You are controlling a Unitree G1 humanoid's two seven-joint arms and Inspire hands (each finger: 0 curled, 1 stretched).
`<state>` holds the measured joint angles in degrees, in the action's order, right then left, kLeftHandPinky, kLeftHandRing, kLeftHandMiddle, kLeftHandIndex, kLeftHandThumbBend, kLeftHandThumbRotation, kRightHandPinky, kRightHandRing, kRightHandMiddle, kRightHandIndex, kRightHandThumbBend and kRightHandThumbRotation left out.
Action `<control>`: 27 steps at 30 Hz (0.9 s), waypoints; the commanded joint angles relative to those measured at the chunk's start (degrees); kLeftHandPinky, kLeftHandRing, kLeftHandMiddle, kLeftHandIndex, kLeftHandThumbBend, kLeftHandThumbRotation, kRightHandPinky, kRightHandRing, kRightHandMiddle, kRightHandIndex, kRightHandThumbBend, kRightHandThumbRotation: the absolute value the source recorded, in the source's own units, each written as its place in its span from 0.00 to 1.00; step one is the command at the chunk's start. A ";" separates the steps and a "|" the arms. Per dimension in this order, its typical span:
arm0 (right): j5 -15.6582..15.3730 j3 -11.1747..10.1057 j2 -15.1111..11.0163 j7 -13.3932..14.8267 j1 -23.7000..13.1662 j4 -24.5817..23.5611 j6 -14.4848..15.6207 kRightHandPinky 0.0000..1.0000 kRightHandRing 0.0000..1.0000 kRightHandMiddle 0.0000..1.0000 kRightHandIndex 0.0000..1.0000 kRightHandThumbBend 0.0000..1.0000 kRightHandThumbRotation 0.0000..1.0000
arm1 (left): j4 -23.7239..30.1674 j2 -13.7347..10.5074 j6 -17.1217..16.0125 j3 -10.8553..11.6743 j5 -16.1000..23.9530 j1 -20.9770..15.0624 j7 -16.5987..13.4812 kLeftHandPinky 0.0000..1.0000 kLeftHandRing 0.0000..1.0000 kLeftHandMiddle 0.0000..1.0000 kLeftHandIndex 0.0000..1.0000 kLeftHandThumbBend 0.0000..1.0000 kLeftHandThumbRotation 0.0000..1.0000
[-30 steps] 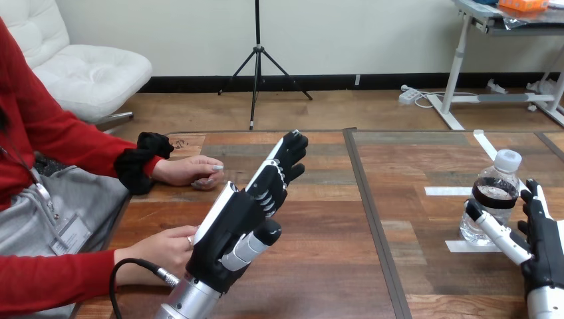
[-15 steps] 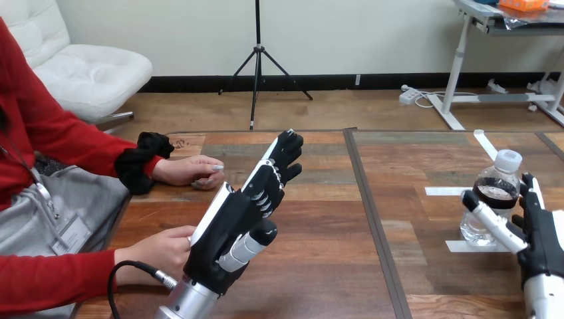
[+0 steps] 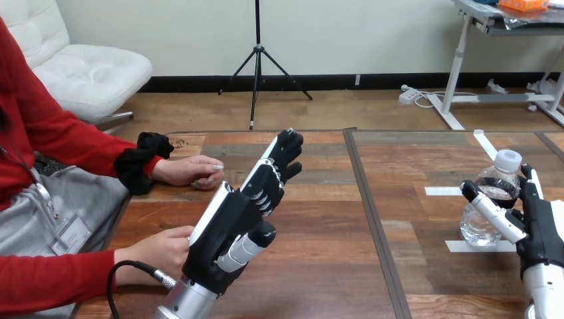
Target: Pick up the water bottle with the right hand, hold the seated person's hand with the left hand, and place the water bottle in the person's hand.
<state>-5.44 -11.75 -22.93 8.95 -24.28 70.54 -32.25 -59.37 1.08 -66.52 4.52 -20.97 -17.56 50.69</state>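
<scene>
- The person's upper hand point(image 3: 189, 171), at the middle left of the frame, lies on the table point(image 3: 319, 279). The person's lower hand point(image 3: 159, 249) rests at the lower left, close beside my left forearm.
- My left hand point(image 3: 233, 222), left of centre, is raised edge-on over the wood. Its fingers are straight, it holds nothing, and it is not round either of the person's hands.
- The water bottle point(image 3: 489, 212) stands upright near the right edge, capped, between white tape marks point(image 3: 442, 191).
- My right hand point(image 3: 535, 229), lower right, brackets the bottle. The thumb reaches across its front, the fingers stand behind it, and the grip is wide and not yet closed.
- I judge the bottle to be thin, smooth plastic, fairly light and easily dented. I would wrap it at the labelled mid-body with a firm but gentle grip.
</scene>
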 commanded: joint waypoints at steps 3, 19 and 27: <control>-0.27 0.65 -0.96 0.86 -5.73 0.32 0.68 0.87 0.98 0.97 1.00 1.00 0.58 | 2.88 0.42 -0.65 0.61 -0.98 -0.52 0.22 0.96 1.00 1.00 1.00 1.00 0.85; 0.43 0.44 -0.22 1.19 -7.36 0.76 1.54 0.79 0.94 0.95 1.00 1.00 0.50 | 4.15 0.82 -0.02 0.72 -2.45 0.10 1.67 0.95 1.00 1.00 1.00 1.00 0.84; 2.24 -0.92 0.98 2.64 -8.23 1.06 2.20 0.67 0.85 0.90 0.94 1.00 0.30 | 5.12 1.46 0.46 1.01 -3.31 0.59 2.19 0.95 0.99 1.00 1.00 1.00 0.83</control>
<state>-4.44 -11.64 -22.65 10.24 -27.01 71.72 -30.02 -57.61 1.64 -66.35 5.22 -23.00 -15.76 52.82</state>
